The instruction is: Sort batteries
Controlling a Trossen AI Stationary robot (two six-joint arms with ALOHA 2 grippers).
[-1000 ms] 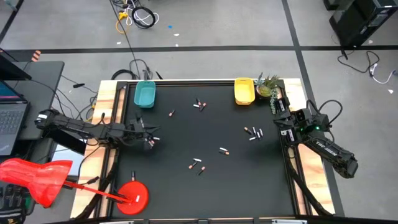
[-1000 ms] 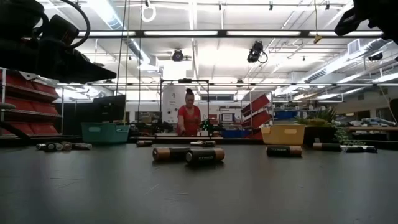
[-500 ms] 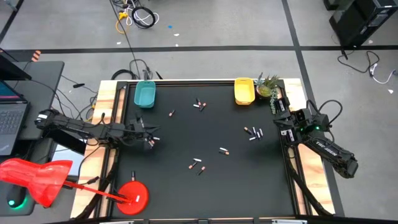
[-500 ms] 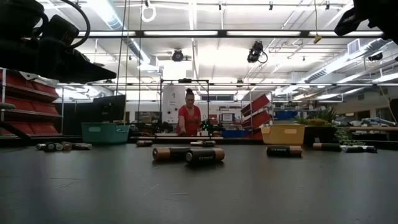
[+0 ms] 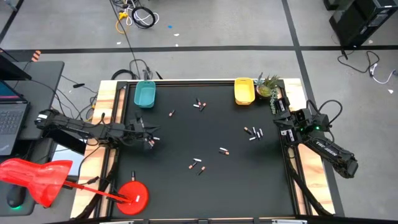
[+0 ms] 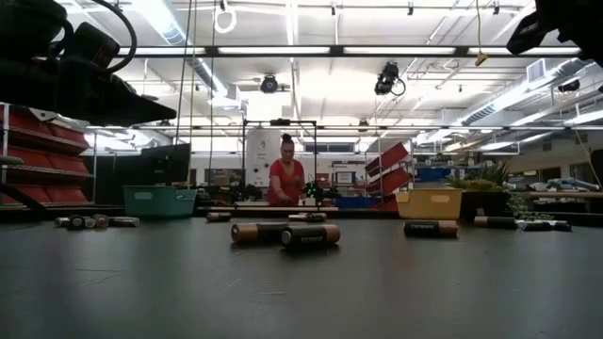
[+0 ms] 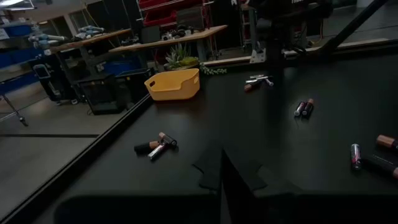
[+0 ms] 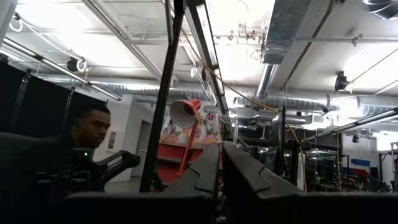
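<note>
**Both arms at the table edges, batteries loose on the mat**

From my side, nearest first: the left gripper (image 5: 151,138) sits low at the left side of the black table (image 5: 249,186), fingers clenched together with nothing between them in its wrist view. Two pale batteries (image 5: 153,139) lie right at its tip; I can't tell if they touch it.

A little farther out, near the table's middle front, I see three batteries (image 5: 197,164) in a loose group, and one pair (image 5: 224,150) to their right. In the low view these show as dark cylinders with coppery ends (image 6: 310,234) lying flat.

Toward the right side, a cluster of about four batteries (image 5: 253,132) lies near the right gripper (image 5: 281,122), apart from it. That gripper is raised at the right edge, pointing up at the ceiling in its wrist view; fingers nearly together, holding nothing.

Farther back: one battery (image 5: 171,114) alone, left of centre, then a small group (image 5: 199,104) near the rear.

At the back edge, the teal tray (image 5: 145,94) on the left and the yellow tray (image 5: 244,91) on the right. I see no batteries in either from above. A small plant (image 5: 267,85) stands just beside the yellow tray.

Beyond the table, a person in red (image 6: 285,179) stands in the room.
</note>
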